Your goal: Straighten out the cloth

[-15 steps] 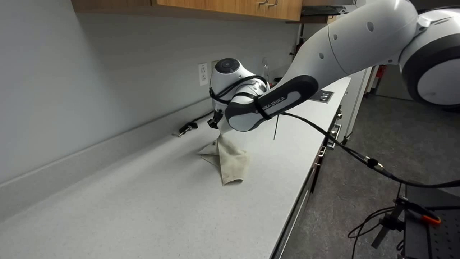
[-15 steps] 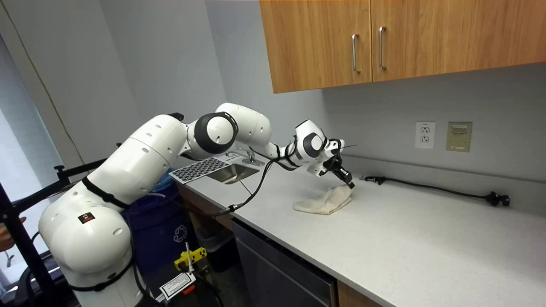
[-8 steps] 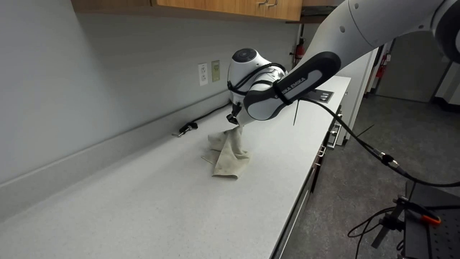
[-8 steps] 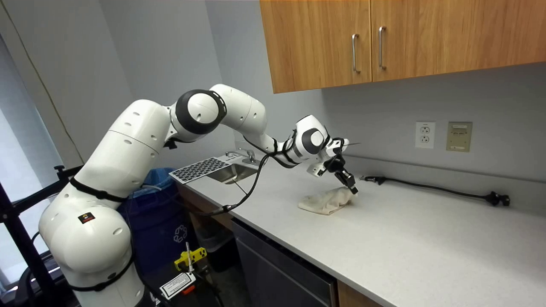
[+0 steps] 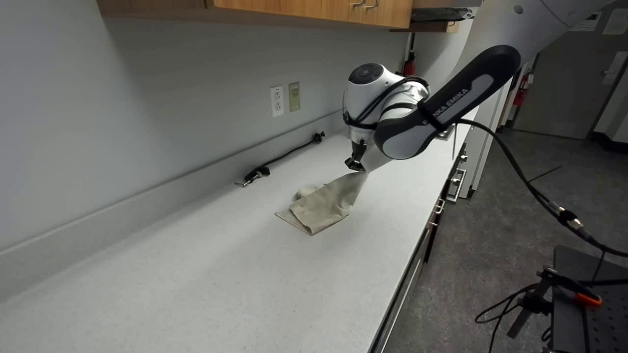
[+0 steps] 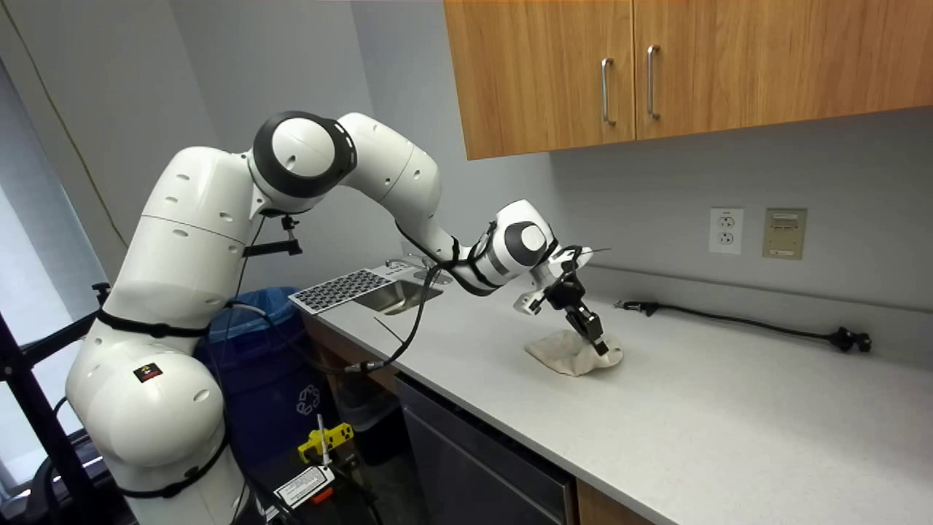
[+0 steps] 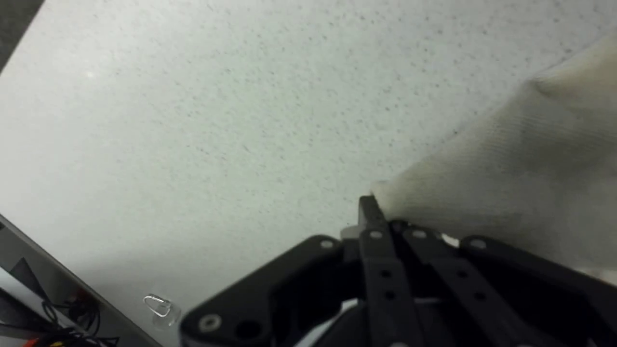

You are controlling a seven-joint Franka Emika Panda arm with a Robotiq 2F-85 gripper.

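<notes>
A beige cloth (image 5: 324,205) is laid unevenly on a pale, speckled counter (image 5: 196,279), apart from the wall (image 5: 196,117). One corner is pinched by the end effector (image 7: 384,212), whose fingers (image 7: 371,212) are brought together on the fabric. From that pinch the cloth is sloped down to the counter, as is shown in an exterior view; one layer is folded over another at the lower edge, and a pale bunched lump, probably more of the same cloth, is seen on the side toward the wall. A black cable (image 6: 751,327) is set along the wall, well apart from the cloth.

The straightening is judged to be only partly done. Because only a small bit of fabric seems to be gripped, the corner could be lost if it is pulled hard. Since the far side does not appear to be held down, the whole cloth could be dragged along rather than opened. If the corner is released too high or too soon, the fold could be dropped back over itself, and the lump could be trapped underneath.
</notes>
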